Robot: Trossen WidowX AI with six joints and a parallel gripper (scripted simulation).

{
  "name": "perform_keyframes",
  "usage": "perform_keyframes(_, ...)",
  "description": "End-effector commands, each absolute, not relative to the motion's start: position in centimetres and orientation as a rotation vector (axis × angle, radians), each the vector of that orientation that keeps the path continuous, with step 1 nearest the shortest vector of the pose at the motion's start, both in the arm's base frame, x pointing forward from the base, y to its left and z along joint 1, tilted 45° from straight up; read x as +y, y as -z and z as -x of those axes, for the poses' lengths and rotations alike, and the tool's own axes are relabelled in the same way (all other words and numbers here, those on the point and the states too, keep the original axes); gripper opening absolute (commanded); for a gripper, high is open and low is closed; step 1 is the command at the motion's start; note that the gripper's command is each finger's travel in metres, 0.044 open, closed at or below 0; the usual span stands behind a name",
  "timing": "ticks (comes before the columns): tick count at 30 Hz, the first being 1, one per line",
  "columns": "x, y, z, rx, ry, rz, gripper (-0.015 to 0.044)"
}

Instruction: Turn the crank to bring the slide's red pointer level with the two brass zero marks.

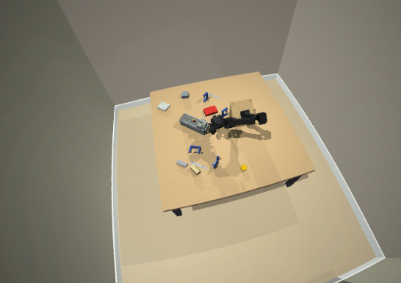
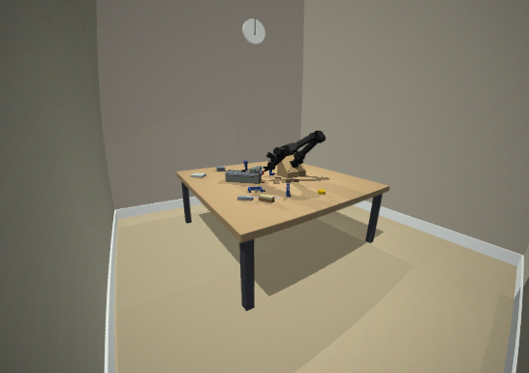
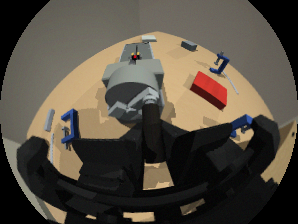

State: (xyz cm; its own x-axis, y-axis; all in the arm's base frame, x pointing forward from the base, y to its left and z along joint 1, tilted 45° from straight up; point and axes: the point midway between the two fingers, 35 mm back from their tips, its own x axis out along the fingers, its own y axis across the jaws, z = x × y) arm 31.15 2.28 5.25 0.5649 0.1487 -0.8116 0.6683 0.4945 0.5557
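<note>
The grey machine (image 1: 189, 123) (image 2: 242, 177) (image 3: 131, 80) stands on the table, its crank end toward the arm. The dark crank handle (image 3: 152, 131) sticks out from the grey crank arm toward the camera in the wrist view. My gripper (image 3: 149, 121) (image 1: 210, 127) (image 2: 266, 169) is shut on this handle, one finger on each side. The red pointer (image 3: 134, 57) (image 1: 193, 120) shows small on top of the machine, with brass marks beside it. The wrist view is too coarse to tell whether they are exactly level.
A red block (image 1: 210, 110) (image 3: 209, 90) lies right of the machine in the wrist view. Blue clamps (image 1: 195, 149) (image 1: 225, 112) (image 1: 216, 162) (image 1: 206, 96) stand or lie around it. A yellow disc (image 1: 244, 167), a tan block (image 1: 195, 170) and a grey block (image 1: 185, 94) are farther off.
</note>
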Motion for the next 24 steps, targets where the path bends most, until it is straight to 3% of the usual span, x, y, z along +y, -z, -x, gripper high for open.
perform_keyframes(1, 2.43, -4.41, -30.75, 0.968, 0.392, -1.030, 0.0000)
perform_keyframes(24, 2.89, -3.68, -30.63, 0.968, 0.391, -1.030, 0.0000)
